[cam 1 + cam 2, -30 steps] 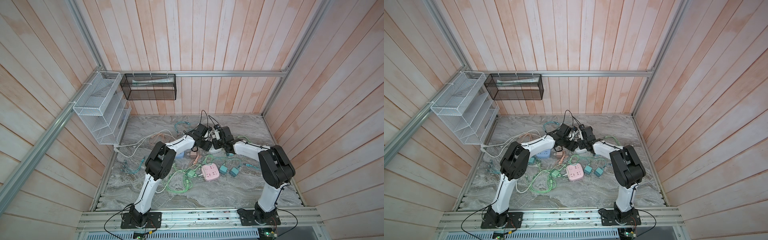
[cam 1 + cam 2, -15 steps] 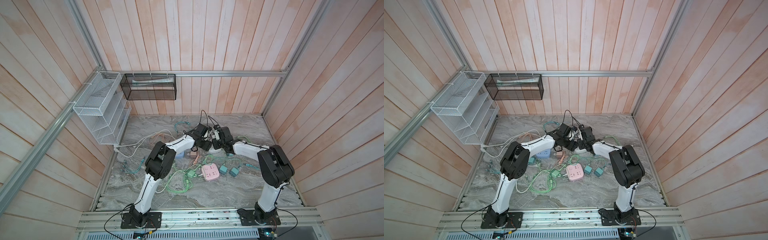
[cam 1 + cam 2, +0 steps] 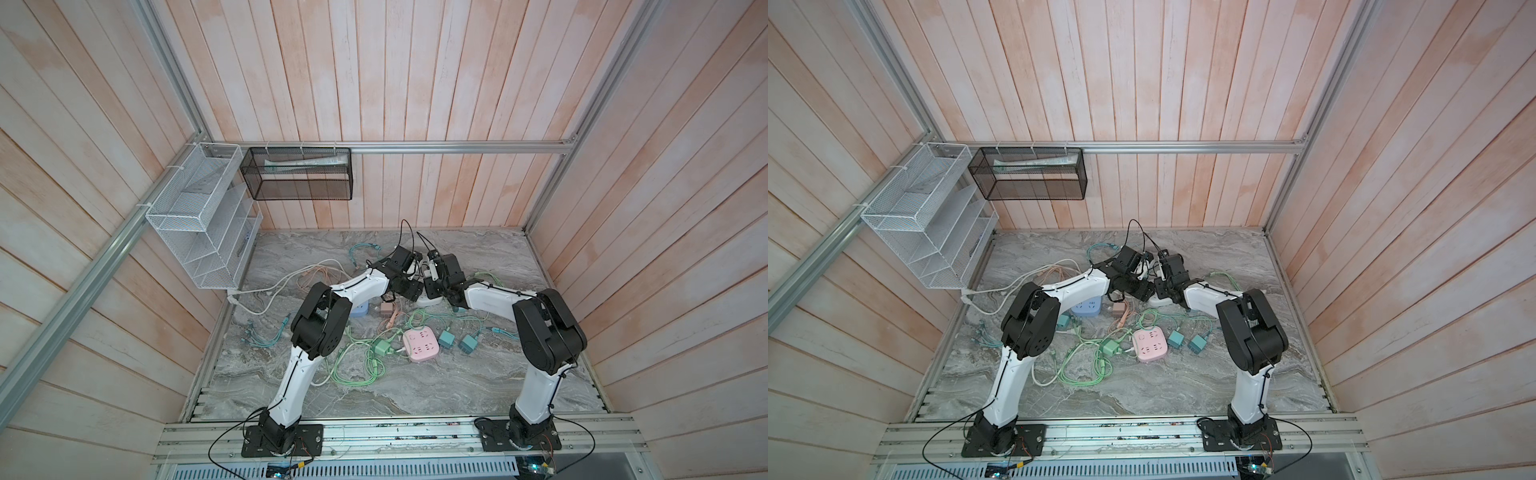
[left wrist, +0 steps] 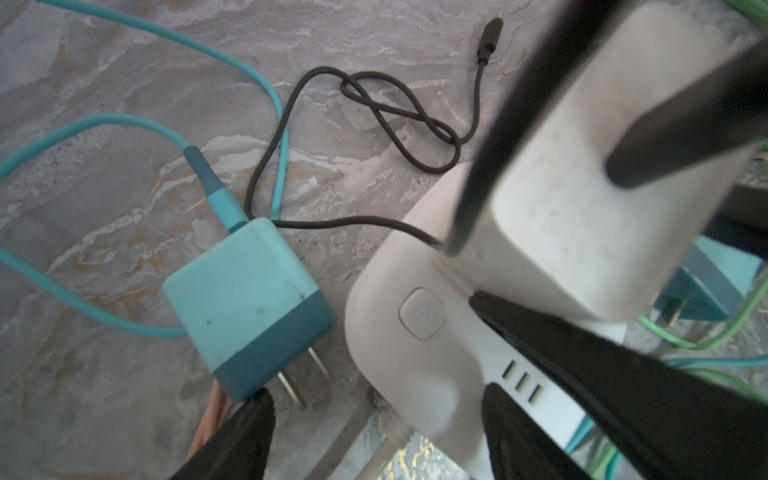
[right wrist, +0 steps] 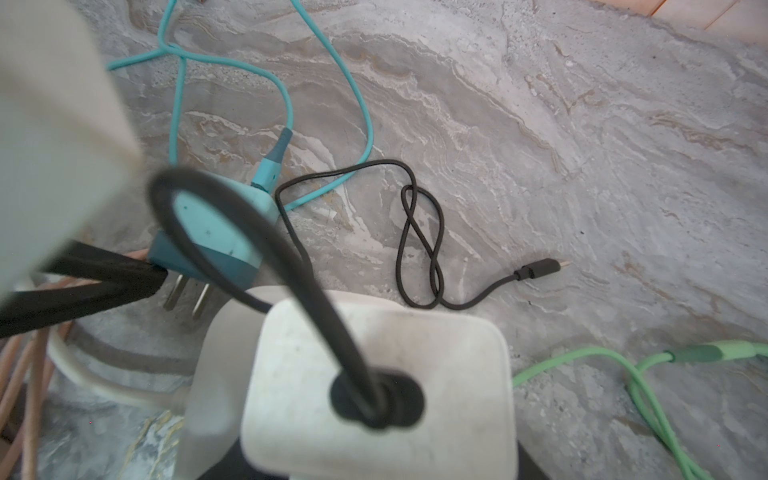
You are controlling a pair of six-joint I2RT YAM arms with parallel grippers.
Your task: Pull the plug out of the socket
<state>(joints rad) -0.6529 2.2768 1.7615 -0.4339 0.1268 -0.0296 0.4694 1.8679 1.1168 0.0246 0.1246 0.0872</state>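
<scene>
Marble tabletop (image 3: 415, 395) is shown in both top views, with the left gripper (image 3: 409, 289) and right gripper (image 3: 434, 286) close together over the white power strip (image 3: 428, 300). In the left wrist view, the left jaws are spread astride the strip's end, and the white charger plug (image 4: 573, 216) is seated on the strip beyond them. In the right wrist view, the plug is clamped between the right jaws.

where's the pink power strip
In both top views the pink power strip lies on the marble table, centre front, green adapter on its left, two teal adapters on its right.
</scene>
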